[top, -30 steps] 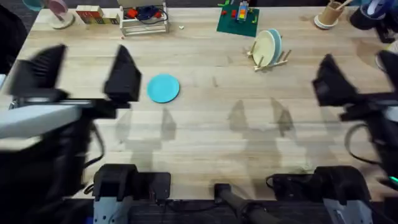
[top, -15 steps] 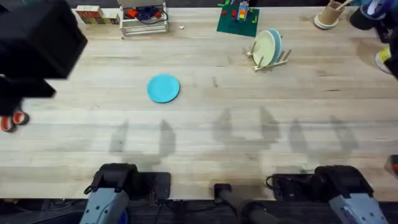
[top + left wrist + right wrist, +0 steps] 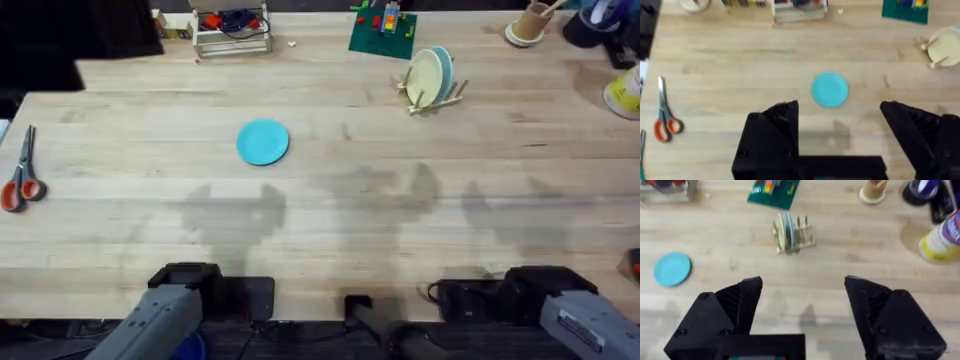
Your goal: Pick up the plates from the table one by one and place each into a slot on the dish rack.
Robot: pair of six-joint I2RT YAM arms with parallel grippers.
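A turquoise-blue plate [image 3: 263,141] lies flat on the table [image 3: 330,250], left of centre. The dish rack [image 3: 432,88] stands at the back right and holds a cream plate [image 3: 424,76] and a light blue plate [image 3: 443,70] upright in its slots. In the left wrist view my left gripper [image 3: 840,127] hangs open high above the table, with the turquoise plate [image 3: 829,90] just beyond its fingertips. My right gripper [image 3: 802,305] is open too, high up, with the rack [image 3: 790,232] ahead of it and the turquoise plate [image 3: 672,269] far off to one side.
Orange-handled scissors [image 3: 20,180] lie at the table's left edge. Along the back stand a white frame stand [image 3: 232,30], a green toy board [image 3: 382,30] and a cup [image 3: 528,22]. A yellow bottle [image 3: 624,92] sits at the right edge. A dark blur [image 3: 70,35] covers the upper left corner.
Both arms, large and blurred over the table a second ago, have lifted away. The dark mass has shifted to the upper left corner, uncovering the scissors. Plates and rack stay put.
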